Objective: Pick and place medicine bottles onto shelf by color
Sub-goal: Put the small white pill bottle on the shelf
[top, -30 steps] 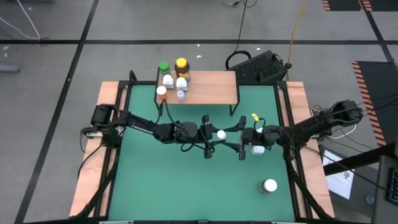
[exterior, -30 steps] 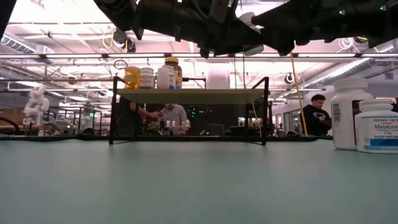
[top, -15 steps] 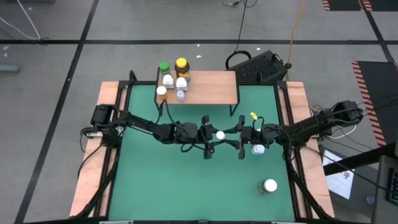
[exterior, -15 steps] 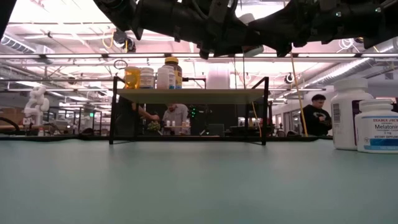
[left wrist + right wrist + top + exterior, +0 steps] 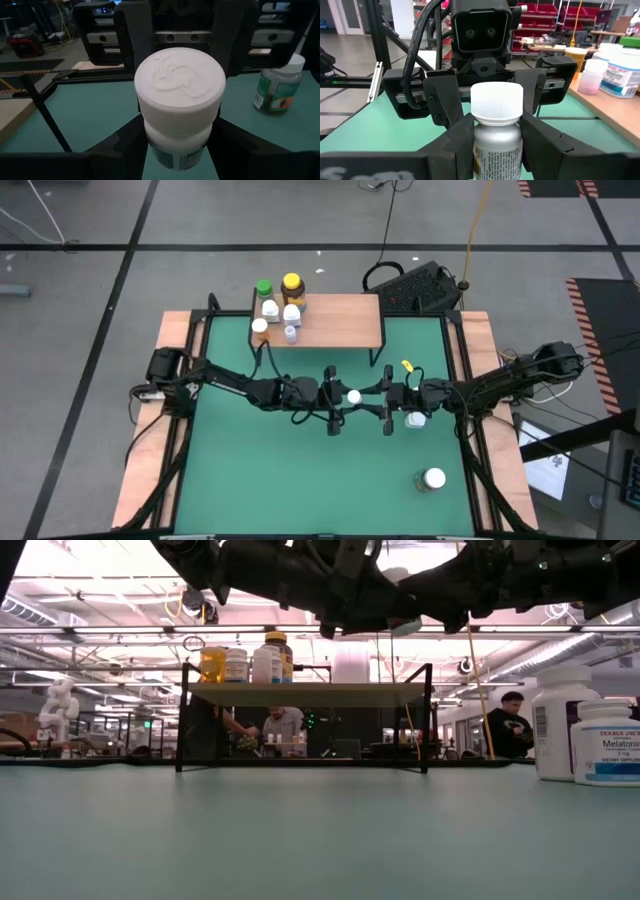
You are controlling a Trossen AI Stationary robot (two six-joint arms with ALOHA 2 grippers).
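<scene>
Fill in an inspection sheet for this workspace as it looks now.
Surface: green mat, set in a wooden frame.
Job's things: shelf carries several shelved bottles at one end; two mat bottles stand below; one white-capped bottle is held aloft.
Clutter: nothing seen.
Grippers: left gripper and right gripper both have fingers closed on the white-capped bottle.
Cables: yellow cable on the floor behind.
Surroundings: people beyond the table.

The shelf [image 5: 335, 320] stands at the mat's [image 5: 250, 480] far edge, six bottles [image 5: 278, 308] bunched on its left end. Mid-mat, a bottle [image 5: 354, 397] is held between the two grippers. Another bottle [image 5: 416, 418] lies just right; one [image 5: 433, 478] near right.
</scene>
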